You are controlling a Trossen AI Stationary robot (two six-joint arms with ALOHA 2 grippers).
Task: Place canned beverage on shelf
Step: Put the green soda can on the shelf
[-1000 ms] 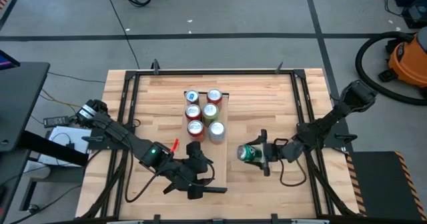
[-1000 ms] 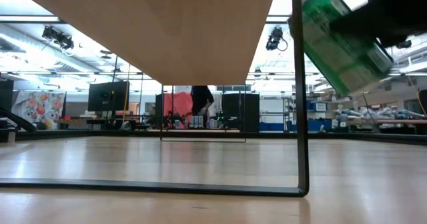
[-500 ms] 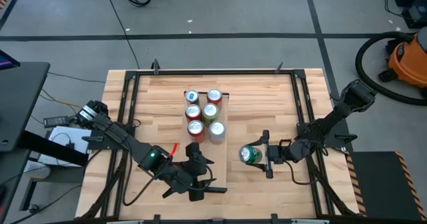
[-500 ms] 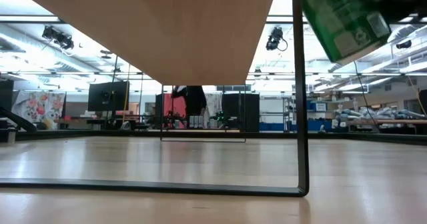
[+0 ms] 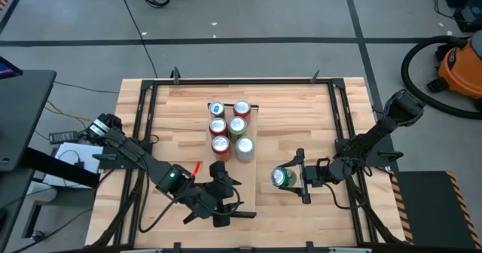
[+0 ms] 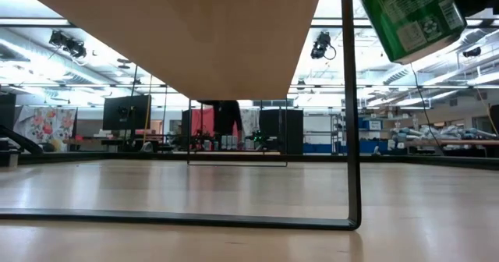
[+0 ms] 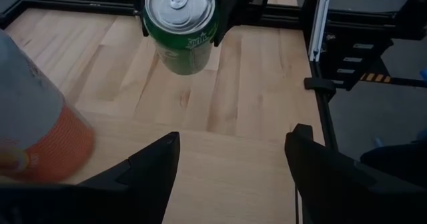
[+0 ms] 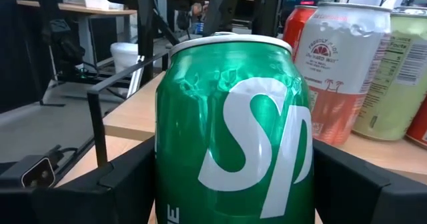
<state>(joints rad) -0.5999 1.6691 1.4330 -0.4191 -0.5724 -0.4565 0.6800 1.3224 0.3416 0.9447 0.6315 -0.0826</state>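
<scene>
Since a second ago, we note the green aluminium drink can point(image 5: 283, 178) has risen and turned upright. The right gripper point(image 5: 300, 177) clasps it above the slatted wooden tabletop point(image 5: 301, 117), right of the long light-wood shelf point(image 5: 241, 170), where six cans point(image 5: 230, 128) stand. The left gripper point(image 5: 226, 200) hovers beside the shelf's near end, fingers point(image 7: 155, 163) parted, empty.

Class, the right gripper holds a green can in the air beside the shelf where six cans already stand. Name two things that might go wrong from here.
1. The six cans crowd the shelf; setting the green can close could topple one.
2. The left gripper waits open by the shelf's near end, so the right gripper might collide with it there.
</scene>
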